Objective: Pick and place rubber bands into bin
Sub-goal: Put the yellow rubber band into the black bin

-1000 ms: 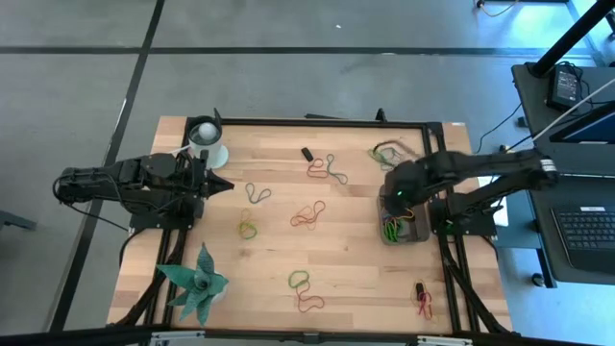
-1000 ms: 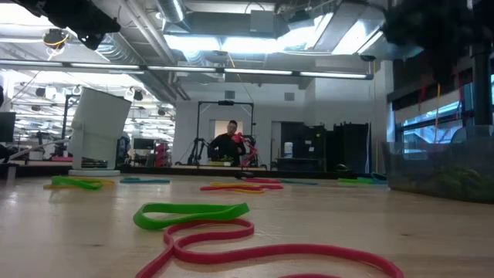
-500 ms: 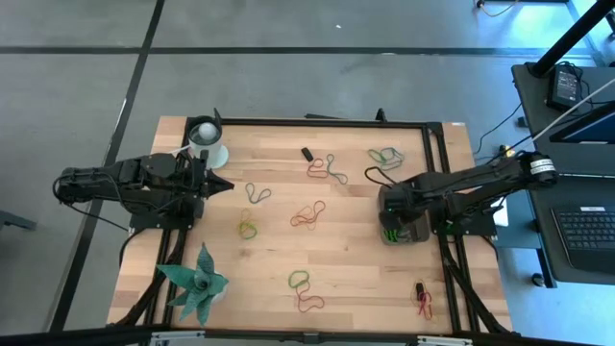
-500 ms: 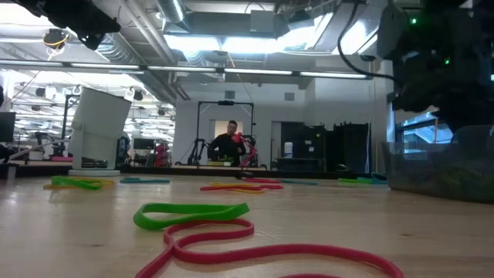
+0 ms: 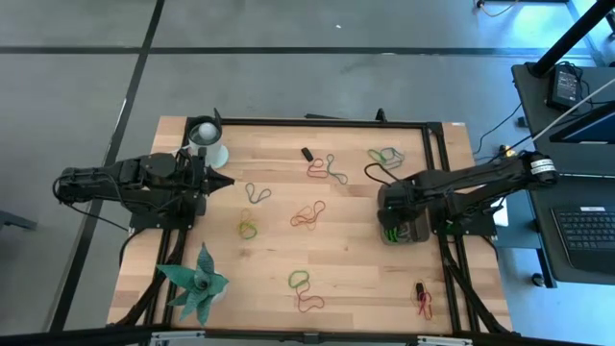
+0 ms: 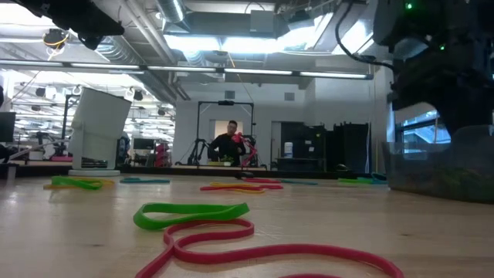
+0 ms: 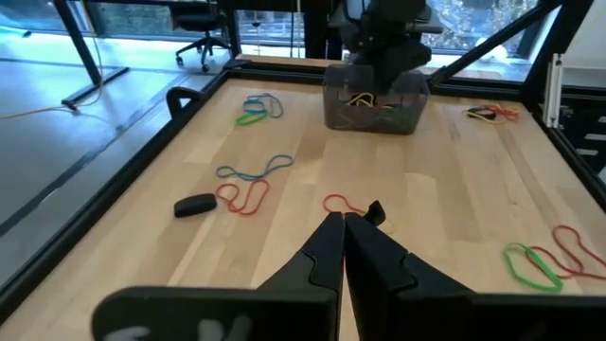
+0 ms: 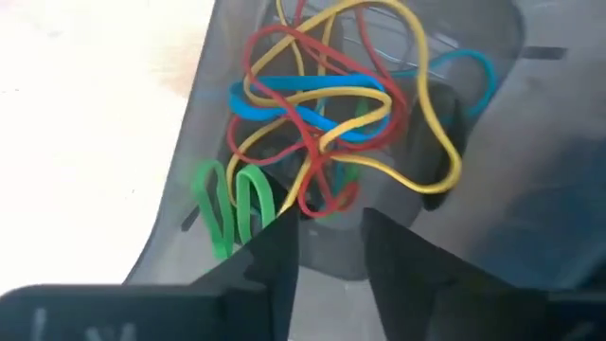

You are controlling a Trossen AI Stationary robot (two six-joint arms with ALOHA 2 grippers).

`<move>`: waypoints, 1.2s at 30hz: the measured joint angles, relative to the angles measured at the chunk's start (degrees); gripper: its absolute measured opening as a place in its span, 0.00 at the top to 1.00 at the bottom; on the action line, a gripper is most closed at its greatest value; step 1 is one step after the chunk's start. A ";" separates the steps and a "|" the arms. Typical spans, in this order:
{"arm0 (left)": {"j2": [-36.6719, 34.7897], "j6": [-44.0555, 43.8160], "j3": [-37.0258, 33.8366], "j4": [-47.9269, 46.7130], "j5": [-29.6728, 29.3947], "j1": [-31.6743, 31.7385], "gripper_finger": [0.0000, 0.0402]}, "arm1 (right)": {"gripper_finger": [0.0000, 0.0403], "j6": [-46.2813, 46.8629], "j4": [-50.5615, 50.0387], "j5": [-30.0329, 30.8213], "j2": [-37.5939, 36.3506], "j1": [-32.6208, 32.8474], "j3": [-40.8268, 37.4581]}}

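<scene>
Bands [image 8: 322, 133] of several colours lie tangled in the bin [image 5: 408, 234] at the table's right, under the right gripper [image 8: 327, 237], jaws parted and empty. Many remain scattered. Left gripper [image 7: 343, 248] waits clenched at left.

The right claw [image 8: 327, 237] points downward with fingers parted, while the left claw [image 7: 343, 227] waits, closed.
</scene>
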 joint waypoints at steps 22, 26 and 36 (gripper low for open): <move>0.00 0.00 0.00 0.00 -0.21 0.00 0.98 | 0.61 -11.67 2.58 1.30 -0.05 -0.09 8.76; 0.00 0.01 0.00 0.00 -0.21 0.00 0.98 | 0.64 -20.97 19.23 4.93 -0.07 -0.09 8.76; 0.00 0.01 0.00 0.00 -0.43 0.00 0.98 | 0.73 -49.73 55.52 8.17 4.01 -1.24 8.85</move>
